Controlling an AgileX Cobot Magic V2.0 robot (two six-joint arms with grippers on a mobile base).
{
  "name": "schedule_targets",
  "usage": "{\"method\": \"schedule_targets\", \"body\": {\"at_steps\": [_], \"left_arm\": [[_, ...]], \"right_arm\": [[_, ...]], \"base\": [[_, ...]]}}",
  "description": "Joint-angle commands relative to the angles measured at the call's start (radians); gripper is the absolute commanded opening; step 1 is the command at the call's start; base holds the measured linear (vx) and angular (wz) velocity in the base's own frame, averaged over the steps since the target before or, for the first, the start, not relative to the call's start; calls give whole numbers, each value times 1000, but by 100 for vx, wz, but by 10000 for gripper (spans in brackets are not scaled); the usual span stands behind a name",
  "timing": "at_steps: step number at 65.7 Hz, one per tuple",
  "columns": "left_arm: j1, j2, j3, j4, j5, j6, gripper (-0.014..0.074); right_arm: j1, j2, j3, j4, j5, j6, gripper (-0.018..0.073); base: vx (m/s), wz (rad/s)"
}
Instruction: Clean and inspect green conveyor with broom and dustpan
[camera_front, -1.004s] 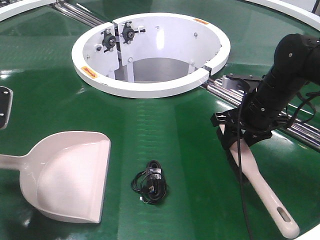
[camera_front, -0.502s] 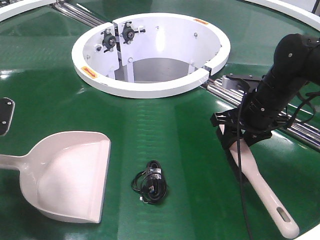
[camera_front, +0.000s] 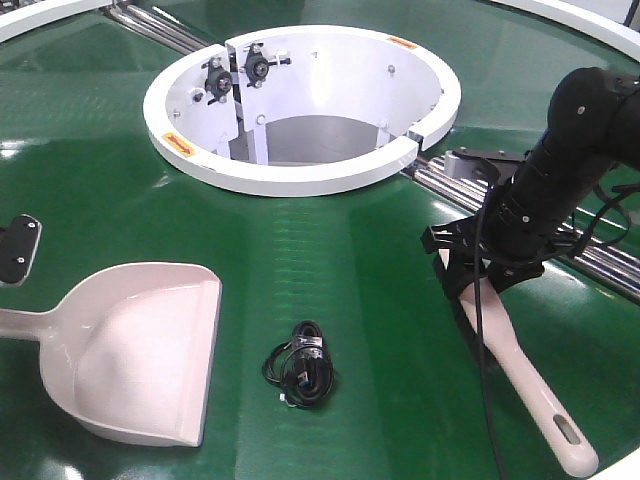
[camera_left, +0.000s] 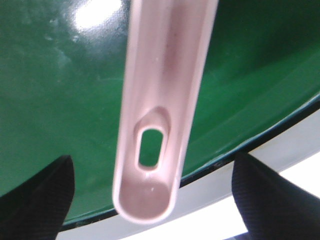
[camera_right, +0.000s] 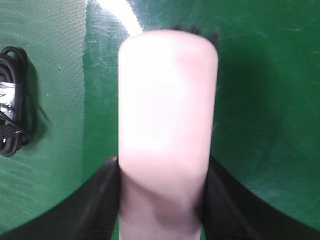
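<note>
The left wrist view shows what the front view cuts off: the handle end of the dustpan (camera_left: 160, 75), pierced by a slotted hole, lying at the white-rimmed edge of the green conveyor (camera_front: 330, 250). It also shows the left hand (camera_left: 152, 170) spread, with a dark fingertip on each side of the handle and clear of it. In the front view only a small black-and-white part of that hand shows, at the left edge near the handle.

The dustpan, a pale pink scoop with a raised curved rim, rests on the belt at front left, its flat edge facing right. Just right of it lies a coiled black cable (camera_front: 300, 365). Behind, at mid-belt, stands the white ring-shaped hub (camera_front: 300, 180).

On the right the broom (camera_front: 530, 390), a pale pink paddle, is held above the belt with its slotted handle toward the near right edge. The right hand (camera_front: 470, 285) pinches it near the head. The blurred right wrist view shows black fingers (camera_right: 100, 200) against both its sides. Silver rollers (camera_front: 600, 260) run behind the right arm.
</note>
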Motion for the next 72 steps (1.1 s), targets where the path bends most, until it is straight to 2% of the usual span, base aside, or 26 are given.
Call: {"method": "schedule_targets", "body": {"at_steps": [1,11,20,44,61,72], "left_arm": [[3,-24,-28,-10,-20,-28,586],[3,-7,-28,-32,-37,-82,532],[3,-5,-28,-29,-36,-85,431],[3,-6,-28,18,-26,-65,-20],[-12,-10,-51,72,22,-29,-25],[-46,-27,-108,96,22,-25,-25]], "right_arm": [[-5,-50,-27,17,55,-2,-5],[-5,-50,-27,17,55,-2,-5],[-5,-50,-27,17,57,-1,-5],[-5,-50,-27,17,55,-1,-5],[-5,-50,-27,17,55,-1,-5],[-5,-50,-27,17,55,-1,-5]], "base": [[0,0],[0,0],[0,0],[0,0],[0,0],[0,0]]}}
